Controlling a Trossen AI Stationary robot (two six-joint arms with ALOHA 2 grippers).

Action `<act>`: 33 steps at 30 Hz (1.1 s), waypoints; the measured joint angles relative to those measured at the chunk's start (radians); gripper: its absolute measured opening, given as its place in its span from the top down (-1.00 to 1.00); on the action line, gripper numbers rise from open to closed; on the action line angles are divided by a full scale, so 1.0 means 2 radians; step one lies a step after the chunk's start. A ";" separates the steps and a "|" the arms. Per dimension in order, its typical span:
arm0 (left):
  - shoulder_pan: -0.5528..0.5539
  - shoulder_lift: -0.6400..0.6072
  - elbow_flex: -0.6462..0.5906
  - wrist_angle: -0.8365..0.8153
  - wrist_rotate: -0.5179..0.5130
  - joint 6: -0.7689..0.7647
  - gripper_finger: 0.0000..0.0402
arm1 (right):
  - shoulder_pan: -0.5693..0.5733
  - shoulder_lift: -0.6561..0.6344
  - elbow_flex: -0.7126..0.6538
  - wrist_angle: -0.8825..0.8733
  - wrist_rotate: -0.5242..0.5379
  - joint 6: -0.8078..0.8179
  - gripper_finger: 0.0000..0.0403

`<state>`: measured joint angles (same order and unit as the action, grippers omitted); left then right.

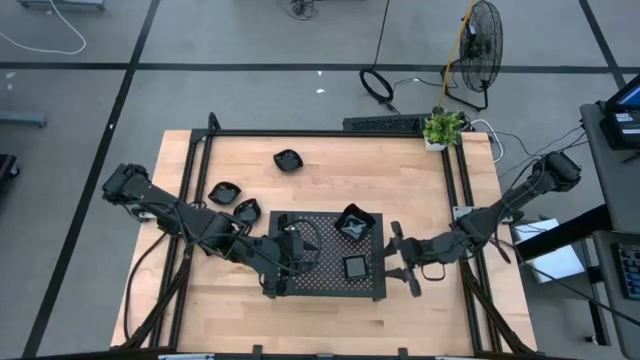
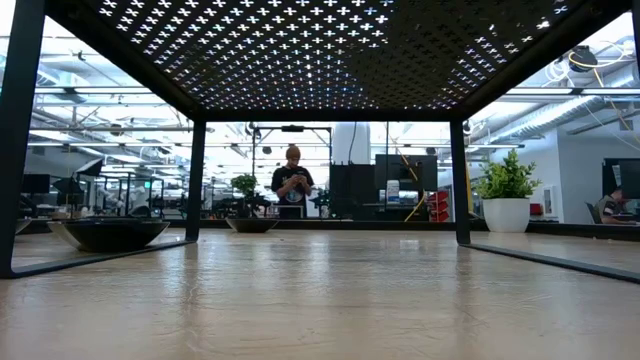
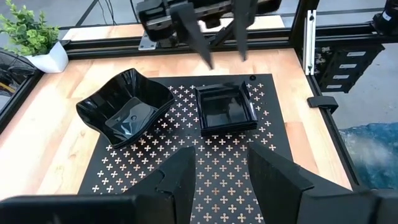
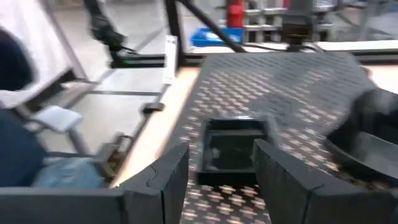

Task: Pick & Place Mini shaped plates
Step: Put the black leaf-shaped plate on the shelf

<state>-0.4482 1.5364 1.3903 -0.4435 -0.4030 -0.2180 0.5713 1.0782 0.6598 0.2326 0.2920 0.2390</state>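
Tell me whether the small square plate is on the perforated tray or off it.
On it. The small square plate lies flat on the perforated tray, beside the wavy-edged plate, ahead of the open left gripper.

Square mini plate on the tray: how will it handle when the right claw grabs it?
The square mini plate looks rigid, so likely no flexing. Its glossy surface may slip between the right claw fingers. It sits flat on the perforated tray, so it will more likely slide than tip.
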 joint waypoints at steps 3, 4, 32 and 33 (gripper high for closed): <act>0.000 0.000 0.000 0.000 0.000 0.000 0.26 | 0.000 0.000 0.000 0.000 -0.004 -0.004 0.18; 0.000 0.000 0.000 0.000 0.000 0.000 0.26 | 0.000 0.000 0.000 -0.002 -0.004 -0.010 0.18; -0.100 -0.502 -0.484 0.224 -0.147 0.064 0.26 | 0.023 -0.355 -0.118 -0.155 -0.014 -0.116 0.18; -0.100 -0.523 -0.502 0.234 -0.138 0.067 0.26 | 0.023 -0.369 -0.130 -0.153 -0.014 -0.121 0.18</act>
<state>-0.6483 0.4894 0.3862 0.0254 -0.6794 -0.0844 0.6167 0.3403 0.3995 -0.0727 0.2648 -0.0031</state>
